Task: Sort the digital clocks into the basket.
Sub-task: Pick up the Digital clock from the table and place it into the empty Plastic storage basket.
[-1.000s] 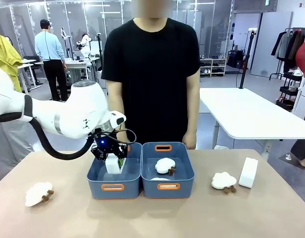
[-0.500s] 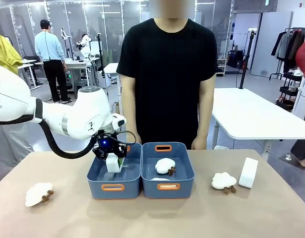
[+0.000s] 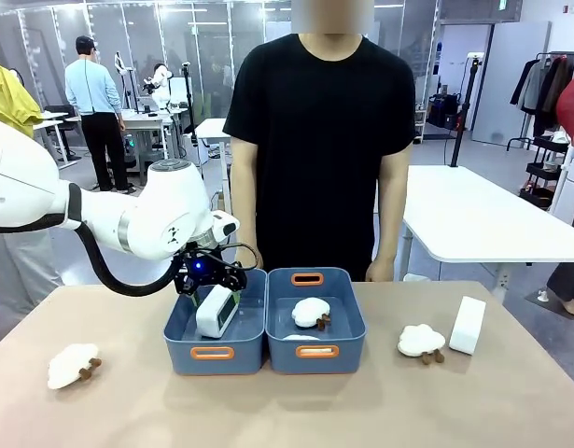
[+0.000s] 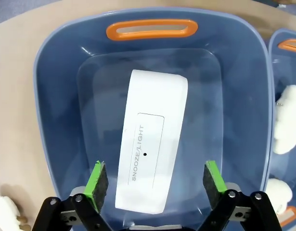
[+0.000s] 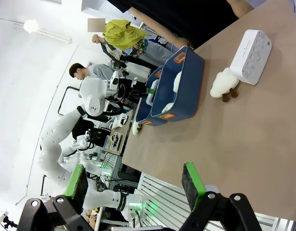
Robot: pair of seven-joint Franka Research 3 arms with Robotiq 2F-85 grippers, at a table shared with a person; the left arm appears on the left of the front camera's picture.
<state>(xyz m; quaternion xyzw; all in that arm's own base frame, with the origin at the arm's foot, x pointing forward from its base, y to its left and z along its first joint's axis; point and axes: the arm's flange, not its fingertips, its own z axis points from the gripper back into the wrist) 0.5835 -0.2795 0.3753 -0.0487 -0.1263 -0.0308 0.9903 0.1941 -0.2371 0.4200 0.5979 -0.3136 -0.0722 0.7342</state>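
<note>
Left jaws stand wide over the left-hand basket [image 4: 56,96], centre-left in the front view; a clock [image 4: 150,144] sits inside it, touching neither pad. Second clock [image 3: 468,325] stands on the table [image 3: 361,411], lower right. Right jaws wide, empty.

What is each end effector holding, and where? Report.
Nothing. The left end effector is open over the digital clock in the basket; the right end effector is open too.
</note>
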